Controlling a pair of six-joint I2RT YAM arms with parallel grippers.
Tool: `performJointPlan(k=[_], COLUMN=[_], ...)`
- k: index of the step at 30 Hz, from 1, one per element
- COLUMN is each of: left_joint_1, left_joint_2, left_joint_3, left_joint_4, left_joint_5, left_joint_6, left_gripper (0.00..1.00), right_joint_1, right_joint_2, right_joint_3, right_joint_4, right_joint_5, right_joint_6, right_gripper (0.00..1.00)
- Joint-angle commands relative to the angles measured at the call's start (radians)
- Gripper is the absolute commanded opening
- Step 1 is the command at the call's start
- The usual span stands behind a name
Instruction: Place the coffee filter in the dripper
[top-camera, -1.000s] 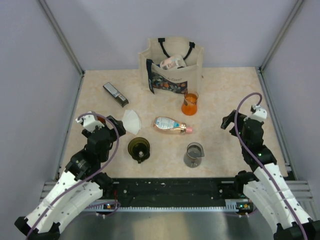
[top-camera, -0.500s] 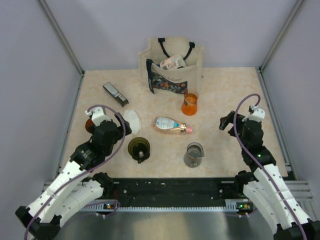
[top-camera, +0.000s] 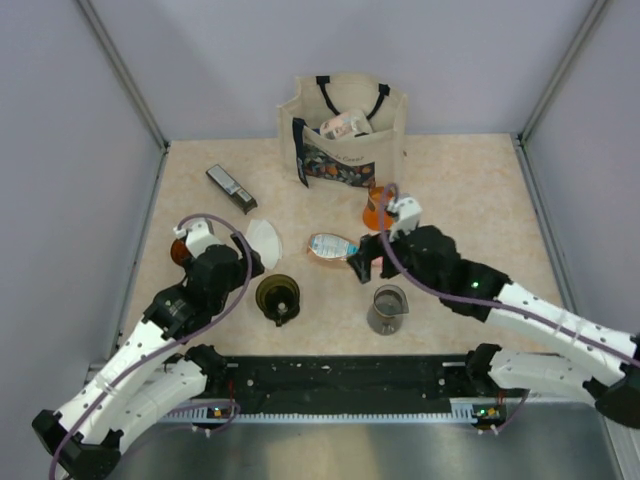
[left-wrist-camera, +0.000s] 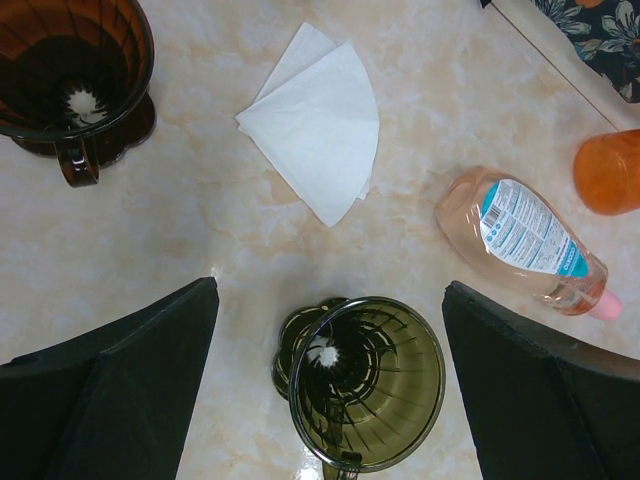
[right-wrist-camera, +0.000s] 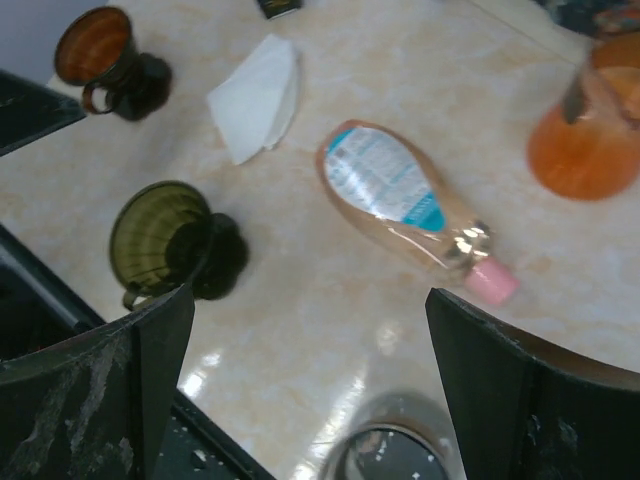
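Table (top-camera: 450, 180): a pale marbled top is carrying everything you are working with.
Tote bag (top-camera: 345, 125): it is standing at the far edge, well apart from the job.
Right gripper (right-wrist-camera: 310, 295): your right jaws are standing wide apart and holding nothing, hovering over bare table just beside the soap bottle (right-wrist-camera: 400, 195), which is lying on its side.
Left gripper (left-wrist-camera: 330, 300): your left jaws are gaping fully and gripping nothing, hanging beside the filter. You are probably in the right arm's reach for the green dripper, with nothing picked up yet.
Green dripper (left-wrist-camera: 367, 395): it is standing upright and empty, nearest your arms.
Brown dripper (left-wrist-camera: 70, 75): a second empty one is standing left of the filter. I cannot tell which of the two the task is meaning.
Coffee filter (left-wrist-camera: 318, 125): a white folded paper fan is lying flat on the table, near both drippers and touching neither. The next move is likely calling for bringing the right jaws over to the green dripper while the filter stays on the table.
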Motion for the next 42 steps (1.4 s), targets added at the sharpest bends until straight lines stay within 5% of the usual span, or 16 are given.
performJointPlan(k=[1,5,11,15,26,42], left_joint_1=[0.002,0.001,0.016,0.027,0.035,0.036], left_joint_2=[-0.04,-0.071,-0.063,-0.045,-0.097,-0.161], left_joint_3=[-0.02,-0.035,-0.032,-0.026,-0.045,-0.066], left_joint_4=[-0.014,-0.065,-0.088,-0.074,-0.068,-0.067], left_joint_5=[-0.053,-0.139,-0.18,-0.162,-0.168,-0.168], left_joint_6=[-0.053,-0.128,-0.185,-0.179,-0.161,-0.139], left_gripper=[0.99,0.99,0.99,0.99,0.99,0.99], right_joint_1=[0.279,0.38,0.561,0.587,0.637,0.63], right_joint_2=[0.223,0.423,0.67,0.745,0.903,0.984], right_joint_3=[0.13,0.146,0.235,0.22,0.316,0.378], right_joint_4=[0.047,0.216,0.314,0.412,0.31,0.216], right_joint_5=[0.233,0.143,0.394,0.431,0.551,0.625], right_joint_6=[0.022,0.201,0.295,0.361,0.474,0.511], right_gripper=[0.99,0.94,0.94,0.92,0.86,0.53])
